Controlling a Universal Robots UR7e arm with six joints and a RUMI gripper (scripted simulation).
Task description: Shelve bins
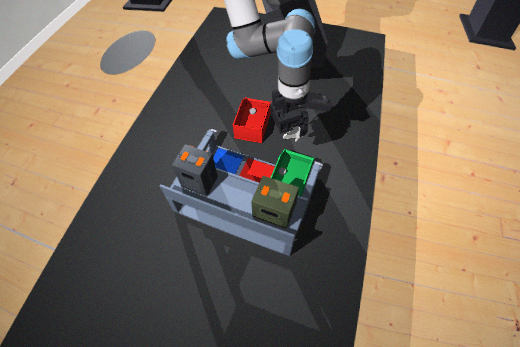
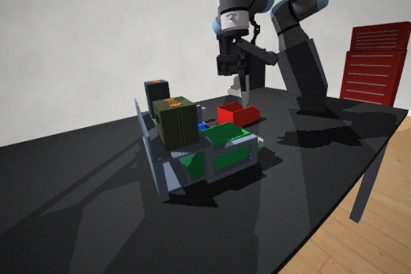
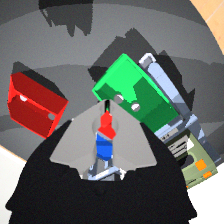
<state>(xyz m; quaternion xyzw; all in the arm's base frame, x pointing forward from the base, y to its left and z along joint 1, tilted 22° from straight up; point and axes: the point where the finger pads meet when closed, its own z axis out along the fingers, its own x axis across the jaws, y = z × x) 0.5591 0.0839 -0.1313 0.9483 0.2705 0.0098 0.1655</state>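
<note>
The green bin (image 1: 302,170) (image 2: 225,133) (image 3: 122,75) sits at one end of the grey-blue shelf (image 2: 254,159), partly under the upper board. Its front end appears to reach over the front lip. Two round parts show inside in the wrist view. The red bin (image 1: 256,120) (image 2: 228,116) (image 3: 36,106) stands on the table outside the shelf, with parts inside. The blue mark (image 1: 228,161) and the red mark (image 1: 257,170) are uncovered; the green mark is hidden. My gripper (image 1: 292,134) (image 2: 245,103) (image 3: 107,100) is shut and empty, above the table in front of the shelf, between the two bins.
A dark grey box (image 1: 194,170) (image 2: 156,93) and an olive box (image 1: 274,201) (image 2: 177,123) with orange latches stand on the upper board, at opposite ends. The shelf's side walls flank the marked spots.
</note>
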